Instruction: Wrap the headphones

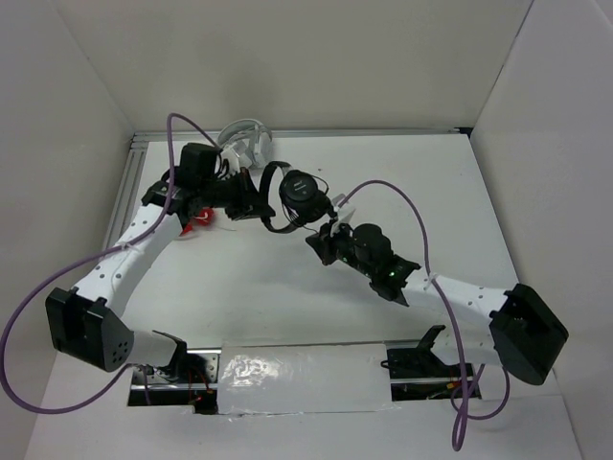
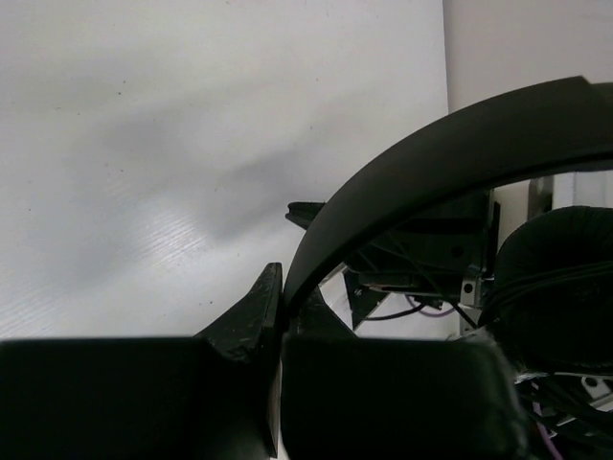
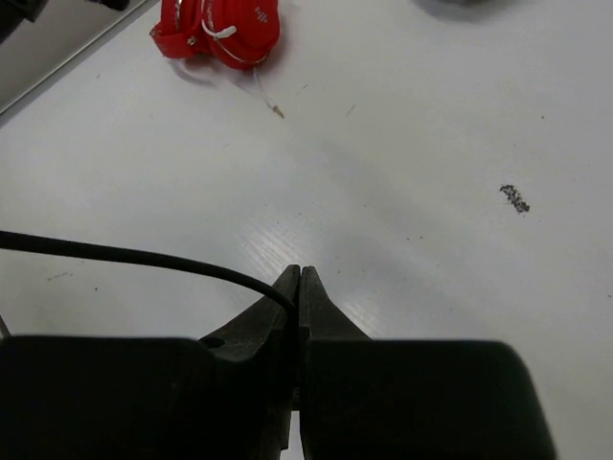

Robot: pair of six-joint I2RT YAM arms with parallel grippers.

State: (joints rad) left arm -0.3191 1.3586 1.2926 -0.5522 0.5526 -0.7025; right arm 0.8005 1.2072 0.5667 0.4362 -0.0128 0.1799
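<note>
"Starting with the largest thing, what is seen?"

"A white table [image 1: 287,287] is seen from above, walled in by pale panels [image 1: 287,57]. The left arm [image 1: 134,249] is stretched from its base toward the far left part. The right arm [image 1: 469,297] is reached in from the right toward the middle."

"Where are the black headphones [image 1: 295,196] found?"

"They are held over the far middle of the table, between the two grippers. One round earcup [image 1: 301,191] is turned toward the overhead camera. Whether any part is rested on the table cannot be told."

"How is the left gripper [image 2: 284,299] set?"

"It is closed on the headband [image 2: 431,158], which is pinched between the fingertips. In the wrist view the band is arched up and to the right, and a padded earcup is seen at the right edge."

"And the right gripper [image 3: 300,280]?"

"Its fingers are pressed together on the cable [image 3: 144,256], a thin black line that is run in from the left edge to the tips."

"What else is noted?"

"Grey-white headphones [image 1: 244,142] are laid at the far edge, behind the left gripper. Red headphones [image 3: 218,31] with a white lead [image 3: 261,88] are laid on the table near the left arm. A small dark speck [image 3: 514,197] is marked on the surface."
</note>
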